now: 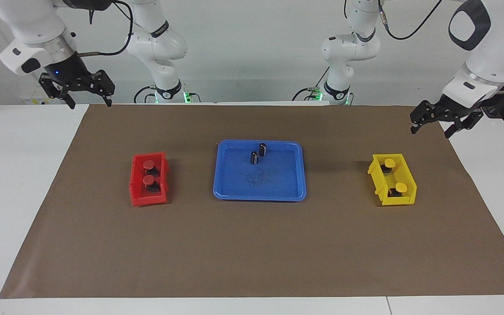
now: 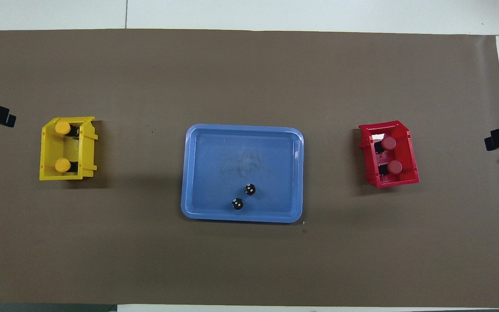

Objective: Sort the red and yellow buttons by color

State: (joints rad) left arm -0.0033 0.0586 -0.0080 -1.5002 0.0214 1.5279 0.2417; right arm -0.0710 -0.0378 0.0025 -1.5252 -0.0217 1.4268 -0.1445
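- Resting sorted: two red-capped push-button switches (image 1: 148, 165) in the red plastic bin (image 1: 137, 197); two yellow-capped push-button switches (image 1: 390, 163) in the yellow plastic bin (image 1: 408, 200).
- Judged light, rigid, smooth-capped; best gripped across the dark boxy base.
- Left gripper (image 1: 444, 123) raised over the mat's edge, fingers apart, empty.
- Right gripper (image 1: 77, 89) waits, fingers apart, empty.

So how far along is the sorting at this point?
It looks finished: both red buttons sit in the red bin, both yellow buttons in the yellow bin. Left gripper and right gripper hang open and empty. Only two black cylinders remain in the blue tray.
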